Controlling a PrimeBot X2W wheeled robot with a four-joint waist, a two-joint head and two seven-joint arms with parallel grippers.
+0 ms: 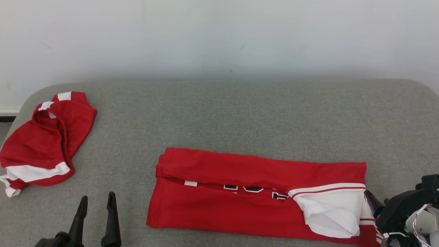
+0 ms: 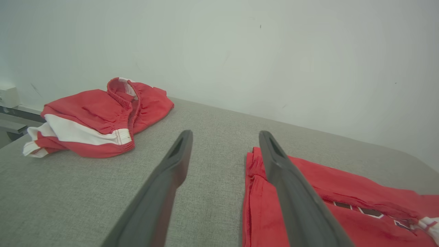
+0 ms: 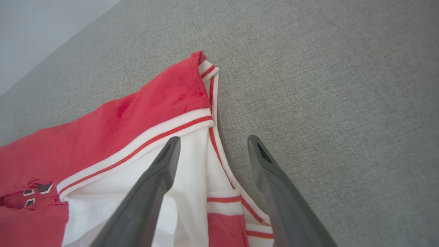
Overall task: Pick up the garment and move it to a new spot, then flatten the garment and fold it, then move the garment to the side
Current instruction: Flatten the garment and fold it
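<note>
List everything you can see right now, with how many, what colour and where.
jersey: one, red with white striped trim, folded into a long strip, near middle of the table
shorts: one pair, red with white bands, crumpled at the table's far left end
table: one, grey fabric top, under both garments
wall: one, white, behind the table
box: one, off-white, against the wall beyond the shorts
left gripper: one, dark fingers, open, over bare table left of the jersey
right gripper: one, dark fingers, open, at the jersey's white-trimmed right end
</note>
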